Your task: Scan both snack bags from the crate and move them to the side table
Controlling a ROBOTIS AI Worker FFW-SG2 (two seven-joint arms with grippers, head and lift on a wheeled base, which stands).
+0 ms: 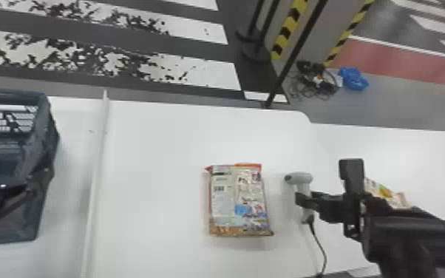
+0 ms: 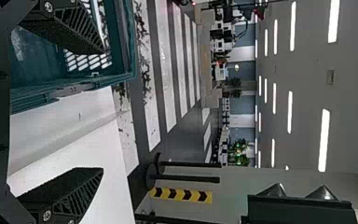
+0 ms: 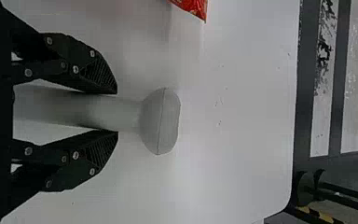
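We have one snack bag [image 1: 238, 199] lying on the middle table [image 1: 159, 155], its printed face with the barcode turned up and its red-orange end at the far side. Just to its right is a grey handheld scanner [image 1: 298, 178], and our right tool [image 1: 304, 199] is closed in on the scanner's handle, one finger along each side; in the right wrist view we see the scanner's rounded head standing out past the fingertips, and a red corner of the nearer bag near it. A black cable [image 1: 322, 246] runs from the handle toward the near edge. Farther right, partly hidden behind our right arm, the second snack bag [image 1: 388, 194] lies on the side table [image 1: 388, 151]. On the left we see the dark blue-green crate [image 1: 46, 155], to the left of a raised white strip [image 1: 98, 166]. Our left tool [image 1: 0, 201] is at the crate, and its fingers are spread wide with nothing between them. Past the tables, on the floor, lie a tangle of dark cords [image 1: 316, 83] and a blue bundle [image 1: 353, 78].
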